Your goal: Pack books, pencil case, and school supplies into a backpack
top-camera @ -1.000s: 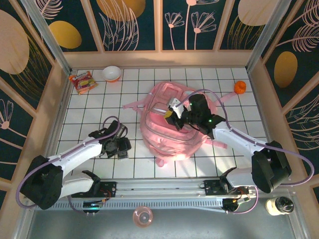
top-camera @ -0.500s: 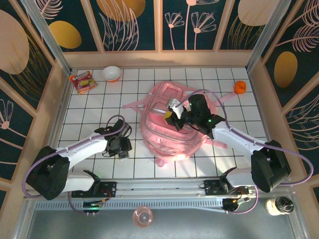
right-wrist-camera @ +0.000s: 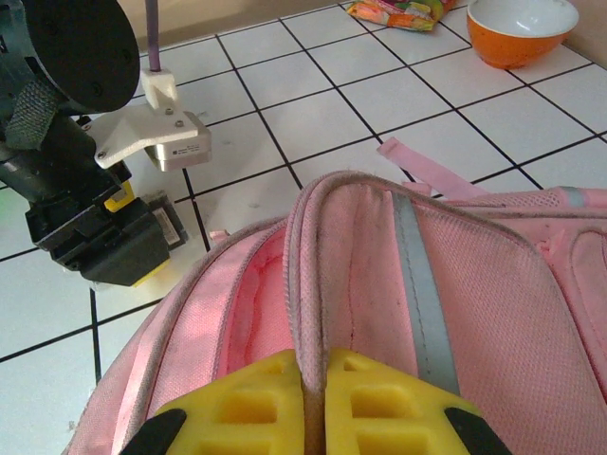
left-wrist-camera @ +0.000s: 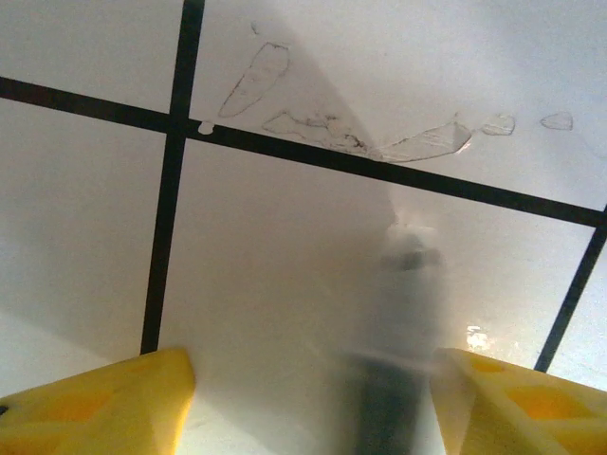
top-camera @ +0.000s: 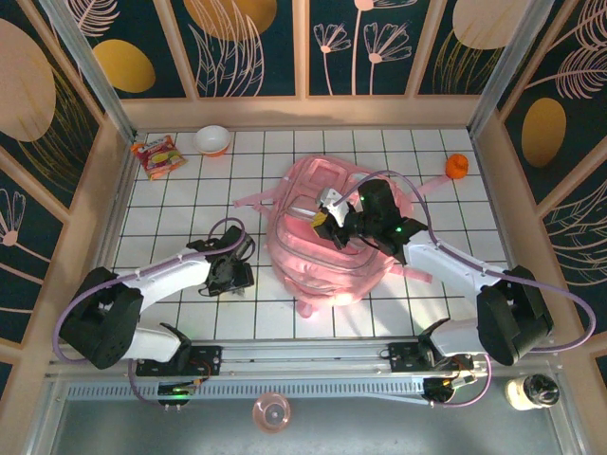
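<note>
The pink backpack (top-camera: 327, 251) lies in the middle of the table (top-camera: 171, 204), its opening rim pinched by the clenched right gripper (right-wrist-camera: 313, 389). To its left, the left gripper (top-camera: 230, 275) has shifted over a small clear plastic pack. Its fingers are spread and hold nothing, so a grasp looks likely next.

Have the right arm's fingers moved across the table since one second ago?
No. The right fingers stay shut on the backpack rim, equally far from the small orange thing as before.
</note>
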Robot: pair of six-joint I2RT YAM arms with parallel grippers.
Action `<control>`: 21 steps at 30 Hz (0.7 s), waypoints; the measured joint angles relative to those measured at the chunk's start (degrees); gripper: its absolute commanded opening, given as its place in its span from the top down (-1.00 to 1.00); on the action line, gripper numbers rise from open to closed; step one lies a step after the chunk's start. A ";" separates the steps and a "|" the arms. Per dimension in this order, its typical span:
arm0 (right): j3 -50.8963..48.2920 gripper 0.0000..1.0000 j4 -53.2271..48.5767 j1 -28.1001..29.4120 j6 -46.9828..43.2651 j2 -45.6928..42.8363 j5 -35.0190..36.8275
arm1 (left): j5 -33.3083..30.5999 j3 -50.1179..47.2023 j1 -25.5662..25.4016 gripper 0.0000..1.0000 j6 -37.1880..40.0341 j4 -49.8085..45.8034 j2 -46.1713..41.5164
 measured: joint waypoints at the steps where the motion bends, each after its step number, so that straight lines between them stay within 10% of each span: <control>1: 0.00 1.00 0.02 0.00 -0.02 0.09 0.00 | 0.00 0.00 0.00 -0.27 0.07 -0.07 0.00; 21: 0.00 1.00 -0.55 0.00 -0.94 0.22 -0.04 | 1.55 1.90 0.02 0.49 -1.25 -1.46 -7.04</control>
